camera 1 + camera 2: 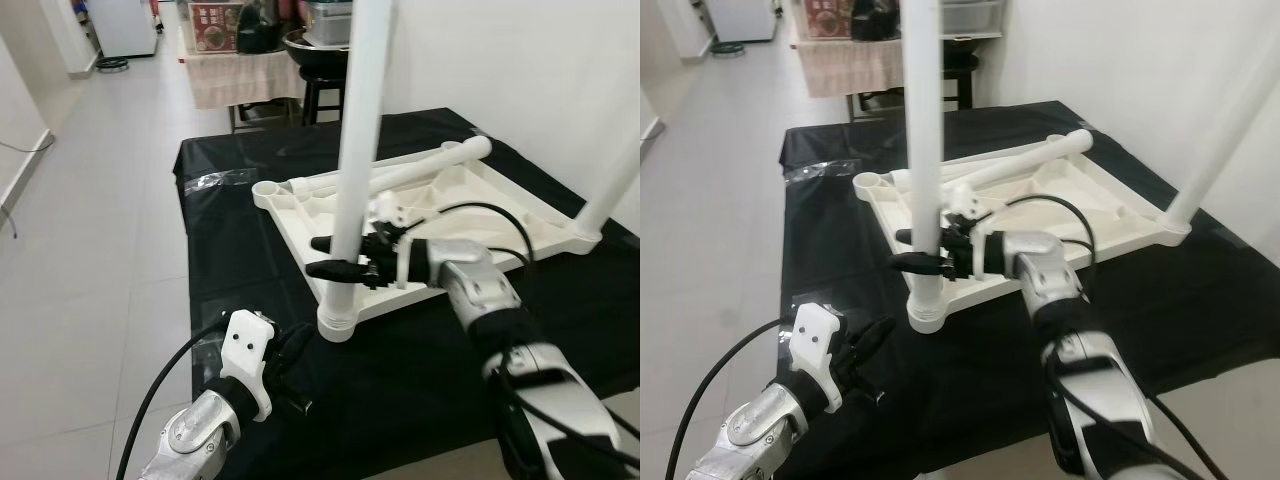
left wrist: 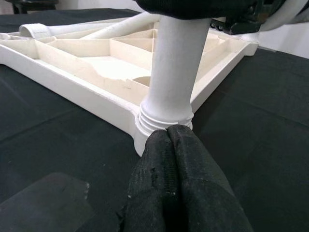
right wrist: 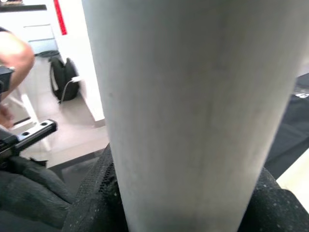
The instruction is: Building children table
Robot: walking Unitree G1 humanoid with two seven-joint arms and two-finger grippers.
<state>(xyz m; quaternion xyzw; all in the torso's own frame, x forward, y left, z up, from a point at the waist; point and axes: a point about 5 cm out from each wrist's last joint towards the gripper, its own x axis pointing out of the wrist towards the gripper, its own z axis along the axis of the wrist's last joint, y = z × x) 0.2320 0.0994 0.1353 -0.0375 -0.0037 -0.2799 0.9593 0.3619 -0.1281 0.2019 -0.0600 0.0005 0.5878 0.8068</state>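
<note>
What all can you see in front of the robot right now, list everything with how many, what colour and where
Tabletop: one, white, upside down on the black cloth.
Upright legs: two, white; near-corner leg, far-right-corner leg.
Loose legs: two, white, lying across the tabletop's far side.
Black cloth: one, covering the work table.
Stool: one, black, behind the table.
Fridge: one, white, far end of the floor.
Right gripper: black fingers clamped around the near-corner leg.
Left gripper: black, shut, at the leg's socket.

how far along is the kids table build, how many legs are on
Done: two legs stand in the upturned tabletop, including the far-right leg. In hand: the right gripper clasps the near leg above its socket; the left gripper sits shut by it. Left: the two loose legs lying on the tabletop.
</note>
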